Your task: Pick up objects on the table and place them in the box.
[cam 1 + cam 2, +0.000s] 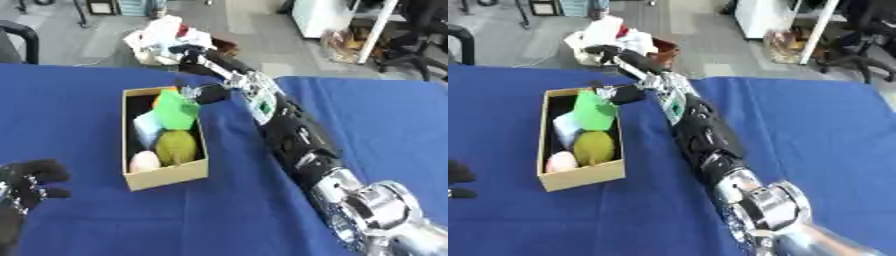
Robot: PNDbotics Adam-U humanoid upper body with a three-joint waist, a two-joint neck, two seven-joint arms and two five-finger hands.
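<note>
Reaching across the blue tabletop (pixel 79 110) from its near right corner, the right arm ends at the far right corner of the cardboard box (pixel 166 176). The right hand (pixel 203 59) is held with its fingers stretched out past the table's far edge and its thumb (pixel 206 94) bent down against a green object (pixel 179 111) that stands tilted in the far end of the box; nothing is seen clasped. Below the green object, a pale blue piece (pixel 147 125), an olive-yellow round thing (pixel 176 146) and a pink ball (pixel 144 162) are seen inside the box. The left hand (pixel 26 182) hovers near the table's near left corner, fingers open, holding nothing. No writing can be read.
</note>
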